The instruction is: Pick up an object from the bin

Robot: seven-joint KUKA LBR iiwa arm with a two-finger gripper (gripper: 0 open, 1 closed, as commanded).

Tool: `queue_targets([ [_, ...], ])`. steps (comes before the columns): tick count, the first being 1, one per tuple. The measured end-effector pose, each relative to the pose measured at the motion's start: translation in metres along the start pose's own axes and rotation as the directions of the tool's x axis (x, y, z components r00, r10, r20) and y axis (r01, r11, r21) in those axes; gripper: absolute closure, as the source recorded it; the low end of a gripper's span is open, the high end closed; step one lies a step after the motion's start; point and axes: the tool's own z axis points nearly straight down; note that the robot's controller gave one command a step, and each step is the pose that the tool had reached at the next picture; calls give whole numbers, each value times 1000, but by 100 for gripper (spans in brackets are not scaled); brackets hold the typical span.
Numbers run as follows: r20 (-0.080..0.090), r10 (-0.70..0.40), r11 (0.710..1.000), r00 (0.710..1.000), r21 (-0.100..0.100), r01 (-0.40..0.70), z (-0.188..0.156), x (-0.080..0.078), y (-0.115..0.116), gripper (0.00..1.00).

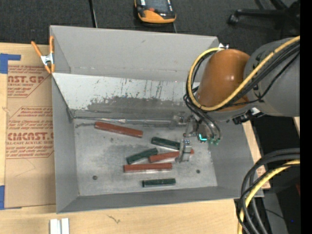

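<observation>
Where all lies: grey metal bin (63,140), floor strewn with bars.
Gripper (185,152): low, right of centre; jaws apart or together, cannot tell.
Thing beneath: short orange-red bar (163,157), flat, right end at the Gripper.
Neighbours: dark green bar (165,142) just above; second dark green bar (142,156) at its left.

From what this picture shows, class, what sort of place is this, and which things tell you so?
Probably a robotics lab or test room: a cabled robot arm reaches into a grey metal bin of red-brown and dark green sticks, and an office chair's wheeled base stands on the dark floor.
</observation>
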Motion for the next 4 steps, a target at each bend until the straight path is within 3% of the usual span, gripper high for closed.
queue_targets([
  [1, 8, 0, 1000, 1000, 0, 0, -4, -2, 0, 0],
  [2, 12, -80, 997, 997, 2, 80, 67, -5, 4, 0],
  [3, 7, 83, 997, 997, -1, -83, 88, -21, 5, 0],
  [4, 7, -2, 1000, 1000, 0, 2, 87, -27, 8, 0],
])
